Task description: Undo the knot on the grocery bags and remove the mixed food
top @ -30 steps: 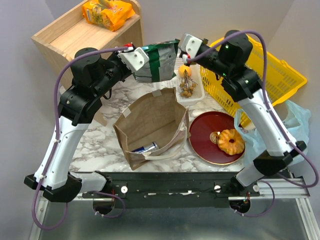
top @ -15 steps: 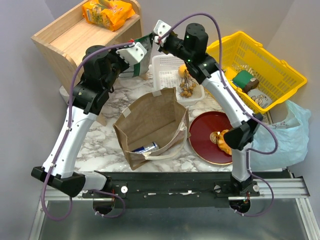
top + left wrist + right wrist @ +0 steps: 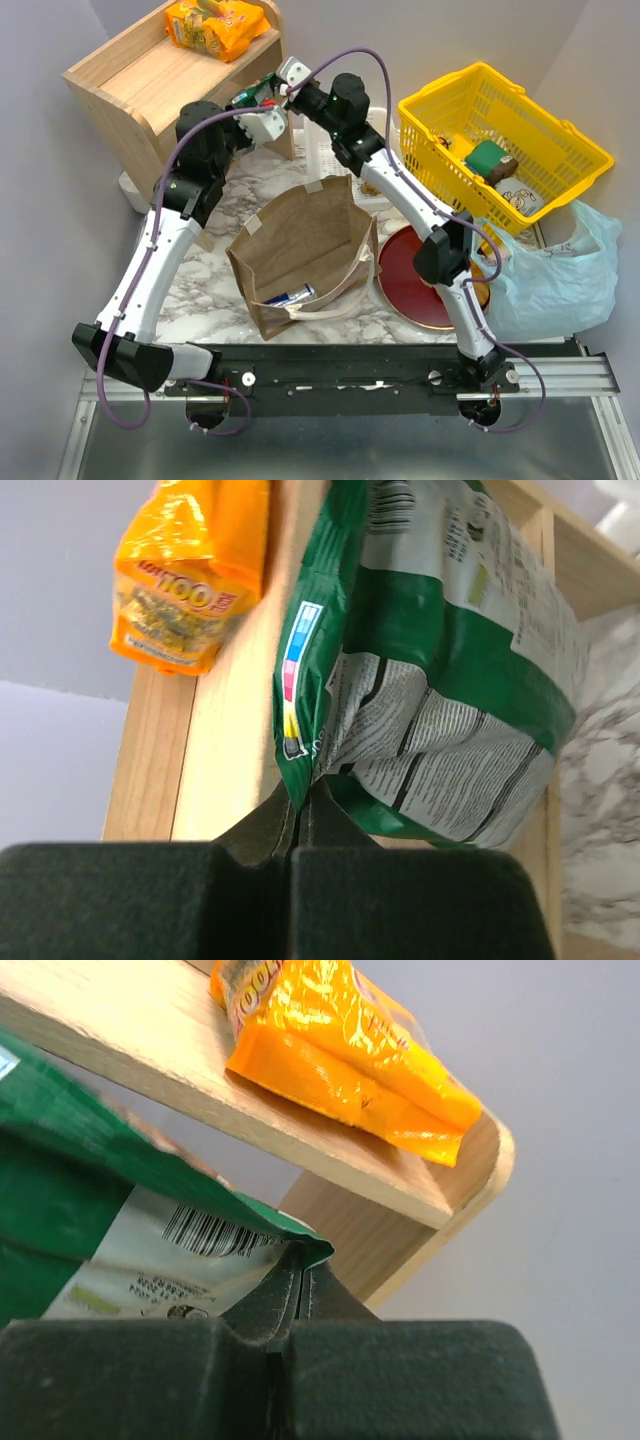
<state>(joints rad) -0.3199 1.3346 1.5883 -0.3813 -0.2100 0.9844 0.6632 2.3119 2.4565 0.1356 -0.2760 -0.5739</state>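
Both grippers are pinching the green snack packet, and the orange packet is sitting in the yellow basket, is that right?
Not quite. The orange packet lies on top of the wooden shelf, as the top external view shows. The left gripper and the right gripper do both pinch the green snack packet.

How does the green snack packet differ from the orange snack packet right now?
The green snack packet is held up, pinched at its edges by the left gripper and right gripper; the orange snack packet lies ungripped on the wooden shelf. The green one shows white panels with black print and a barcode; the orange one is mostly glossy orange. Both are plastic snack packets.
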